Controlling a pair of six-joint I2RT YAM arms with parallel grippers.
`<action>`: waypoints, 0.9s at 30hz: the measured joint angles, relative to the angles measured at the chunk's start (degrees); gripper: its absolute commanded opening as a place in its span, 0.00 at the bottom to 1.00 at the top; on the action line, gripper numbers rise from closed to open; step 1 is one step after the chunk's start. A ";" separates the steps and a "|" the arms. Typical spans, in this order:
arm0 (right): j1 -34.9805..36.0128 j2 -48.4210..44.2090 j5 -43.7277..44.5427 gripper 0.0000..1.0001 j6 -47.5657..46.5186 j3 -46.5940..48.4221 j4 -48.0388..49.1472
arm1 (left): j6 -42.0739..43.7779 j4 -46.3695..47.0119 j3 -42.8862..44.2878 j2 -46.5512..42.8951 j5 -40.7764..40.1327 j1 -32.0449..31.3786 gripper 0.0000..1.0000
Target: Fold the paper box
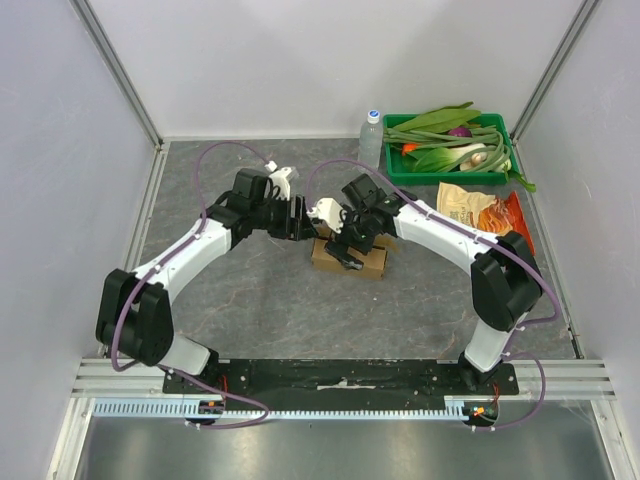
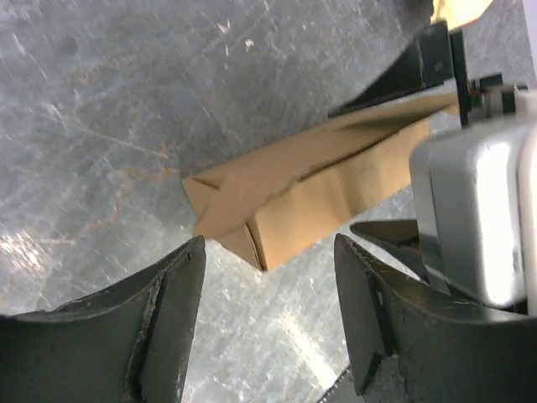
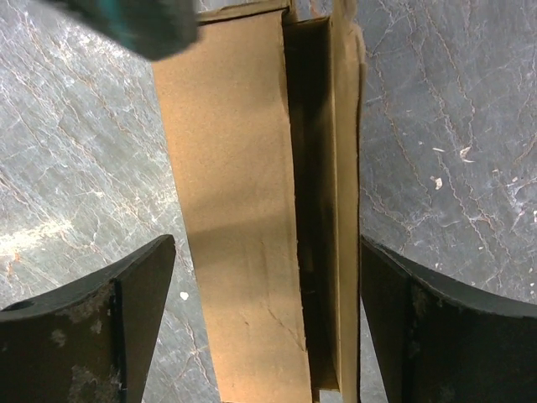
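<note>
The paper box [image 1: 362, 262] is a small brown carton lying on the grey table between the two arms. In the right wrist view the paper box [image 3: 239, 210] runs lengthwise between the fingers, and a dark slit shows where its top flap stands ajar. My right gripper [image 3: 267, 243] is open and straddles it, with a clear gap at the left finger [image 3: 138, 294]. My left gripper [image 2: 270, 243] is open and holds nothing. It sits just short of the end of the paper box [image 2: 302, 193], whose folded end flaps face it. From above, the left gripper [image 1: 300, 222] is at the box's left end and the right gripper [image 1: 345, 250] is over it.
A green tray [image 1: 395, 175] of vegetables stands at the back right, with a clear water bottle [image 1: 371, 135] to its left. A glossy orange-tan snack bag [image 1: 480, 210] lies in front of the tray, close to the right arm. Grey walls enclose the table.
</note>
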 measured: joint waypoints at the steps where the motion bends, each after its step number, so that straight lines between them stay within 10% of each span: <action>1: -0.20 -0.02 -0.31 0.93 0.00 0.00 0.15 | 0.37 0.07 1.05 1.16 -0.33 -0.22 0.69; 9: -0.44 -0.28 -1.53 0.86 0.02 -0.09 0.31 | 4.24 0.42 3.82 5.16 -2.84 -0.31 0.70; 27: -0.66 -0.37 -1.60 0.66 0.42 -0.11 0.42 | 9.27 -2.32 7.02 9.33 -5.81 -4.35 0.29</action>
